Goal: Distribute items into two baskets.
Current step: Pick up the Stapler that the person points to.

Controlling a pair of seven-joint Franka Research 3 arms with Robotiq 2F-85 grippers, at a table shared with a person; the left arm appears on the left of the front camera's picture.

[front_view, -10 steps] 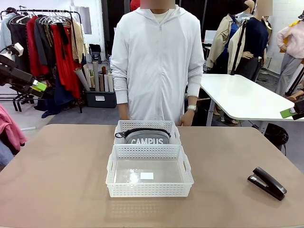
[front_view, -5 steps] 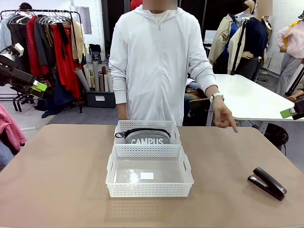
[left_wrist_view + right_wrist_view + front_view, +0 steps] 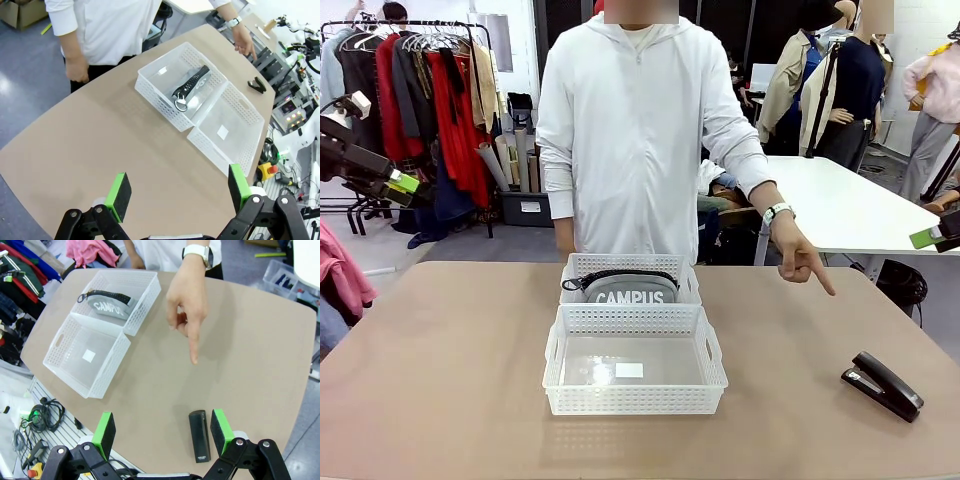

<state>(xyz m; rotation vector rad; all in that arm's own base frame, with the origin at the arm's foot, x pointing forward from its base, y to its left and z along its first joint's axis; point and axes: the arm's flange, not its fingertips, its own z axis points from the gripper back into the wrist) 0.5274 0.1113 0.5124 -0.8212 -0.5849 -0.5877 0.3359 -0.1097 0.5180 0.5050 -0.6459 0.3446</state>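
Observation:
A grey "CAMPUS" pouch (image 3: 630, 290) lies in the far white basket (image 3: 630, 264), which stands end to end with the empty nearer basket (image 3: 632, 319). The black stapler (image 3: 883, 385) rests on the table at the right. The person's hand (image 3: 805, 262) points a finger down toward it. My left gripper (image 3: 400, 183) hangs open, high off the table's left side. My right gripper (image 3: 927, 238) is open at the right edge. In the right wrist view the stapler (image 3: 199, 436) lies between my open fingers, far below, with the pointing hand (image 3: 189, 305) beyond it.
The tan table (image 3: 450, 370) is bare to the left of the baskets. A person in a white hoodie (image 3: 640, 130) stands at the far edge behind the baskets. A clothes rack (image 3: 430, 90) and a white table (image 3: 840, 205) stand farther back.
The person's hand has risen from the side and swung out to the right, pointing down at the stapler's side of the table. Both arms stayed still.

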